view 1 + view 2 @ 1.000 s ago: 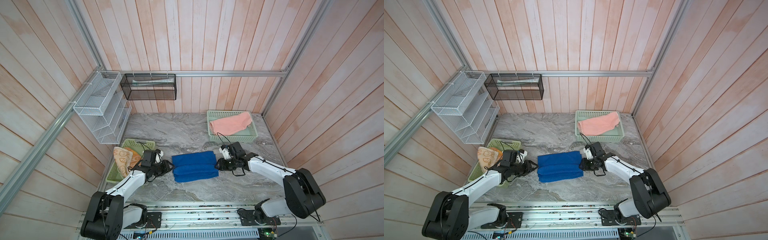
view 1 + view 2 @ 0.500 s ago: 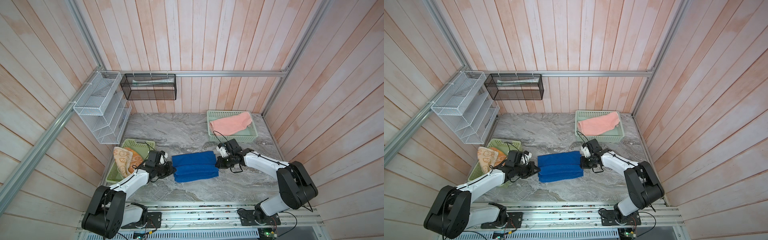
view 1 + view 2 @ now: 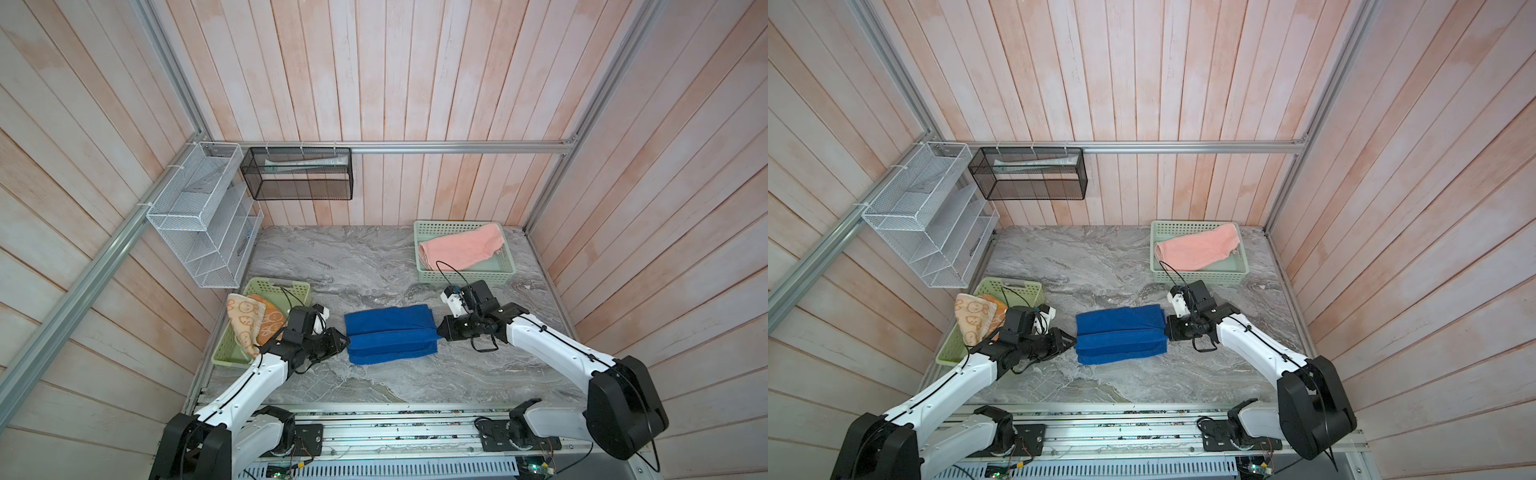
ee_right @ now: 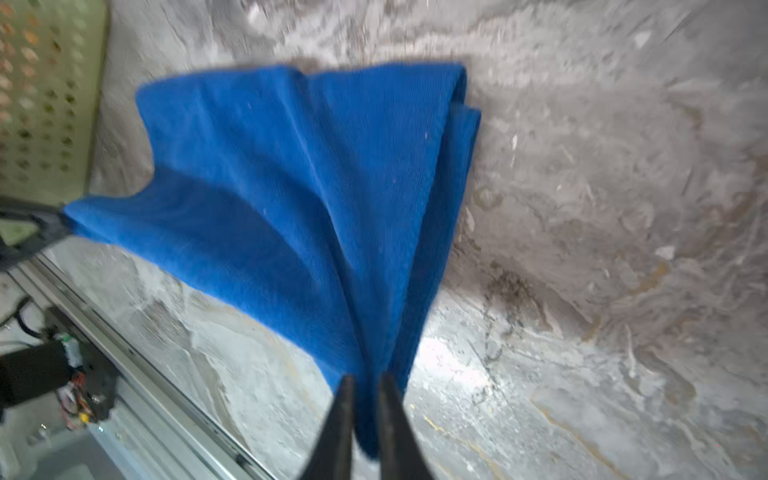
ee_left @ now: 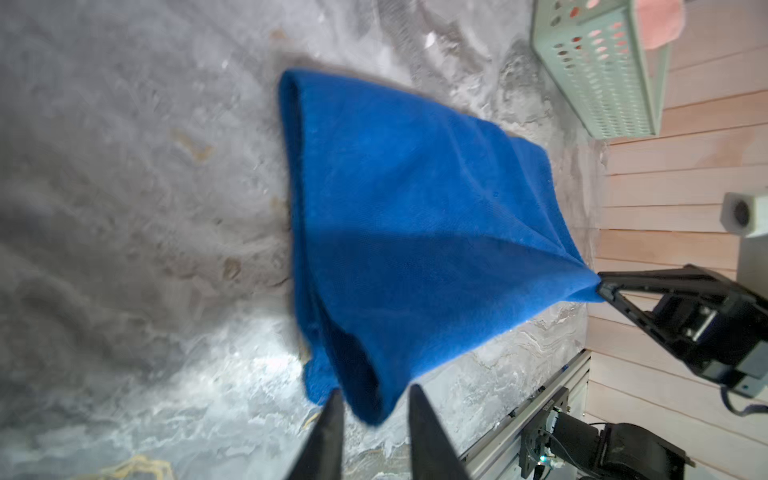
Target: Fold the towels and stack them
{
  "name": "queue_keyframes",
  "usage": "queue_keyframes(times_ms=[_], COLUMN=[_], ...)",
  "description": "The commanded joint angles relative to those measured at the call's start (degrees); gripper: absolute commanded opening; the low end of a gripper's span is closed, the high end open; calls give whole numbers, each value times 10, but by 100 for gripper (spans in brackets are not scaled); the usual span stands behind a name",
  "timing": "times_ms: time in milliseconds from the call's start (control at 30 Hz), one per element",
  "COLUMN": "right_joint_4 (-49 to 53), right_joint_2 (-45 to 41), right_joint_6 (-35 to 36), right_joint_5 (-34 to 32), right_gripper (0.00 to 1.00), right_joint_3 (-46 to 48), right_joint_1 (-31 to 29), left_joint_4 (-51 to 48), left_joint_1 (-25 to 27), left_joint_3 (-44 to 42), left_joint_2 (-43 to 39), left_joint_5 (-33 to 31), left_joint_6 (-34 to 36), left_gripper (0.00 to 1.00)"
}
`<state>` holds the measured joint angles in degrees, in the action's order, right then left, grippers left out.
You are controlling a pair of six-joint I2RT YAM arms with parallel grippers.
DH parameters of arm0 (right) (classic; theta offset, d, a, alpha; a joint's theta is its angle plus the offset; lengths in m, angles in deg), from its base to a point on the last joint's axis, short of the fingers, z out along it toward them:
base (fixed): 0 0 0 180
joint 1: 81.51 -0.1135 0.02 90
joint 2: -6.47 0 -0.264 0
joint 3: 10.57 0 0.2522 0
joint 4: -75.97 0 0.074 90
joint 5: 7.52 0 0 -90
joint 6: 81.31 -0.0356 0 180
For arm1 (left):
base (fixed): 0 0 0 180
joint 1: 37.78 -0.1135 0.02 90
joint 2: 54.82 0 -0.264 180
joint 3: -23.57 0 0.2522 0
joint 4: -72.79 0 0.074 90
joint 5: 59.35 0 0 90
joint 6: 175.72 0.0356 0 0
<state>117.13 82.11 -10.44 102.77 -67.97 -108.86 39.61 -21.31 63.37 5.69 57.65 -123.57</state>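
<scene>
Royal blue towel [image 3: 390,334] lies folded mid-way across the marble table [image 3: 332,257], between your two arms. Your left gripper [image 5: 375,390] pinches one end corner. Your right gripper [image 4: 366,377], jaws narrow, pinches the opposite end. The cloth draws to a point at each grip.

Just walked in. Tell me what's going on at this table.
Two robot arms are working on the folded blue towel in the middle of the marble table. The left hand pinches one end and the right hand the opposite end, with the cloth drawn to a point at each. A pink towel lies in the back basket, and a bunny-print towel hangs over the left basket. Nothing is stacked yet.
</scene>
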Motion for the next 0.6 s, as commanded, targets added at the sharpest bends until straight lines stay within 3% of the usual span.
queue_keyframes(times_ms=[0, 133, 233, 333, 533, 567], right_joint_4=[38, 71, 58, 30, -10, -11], right_joint_2=[-14, -61, -71, -32, 113, 131], right_joint_6=[-16, -35, -42, -44, -23, -18], right_joint_5=[35, -5, -45, -38, 5, -1], right_gripper=[37, 44, 46, 46, 42, 37], right_joint_3=[32, 3, -17, -34, -90, -94], right_joint_1=[-4, -4, 0, 2, -19, -27], left_joint_4=[-31, -52, -26, -15, 9, 17], left_joint_1=[3, 2, 2, 18, 126, 137], left_joint_3=[-21, -16, -5, 39, 119, 120], left_joint_2=[-25, -79, -76, -9, 129, 151], left_joint_5=[-24, -77, -80, -53, -91, -91], left_joint_6=[-31, -45, -42, -26, -21, -22], left_gripper=[50, 50, 42, 36, 36, 36])
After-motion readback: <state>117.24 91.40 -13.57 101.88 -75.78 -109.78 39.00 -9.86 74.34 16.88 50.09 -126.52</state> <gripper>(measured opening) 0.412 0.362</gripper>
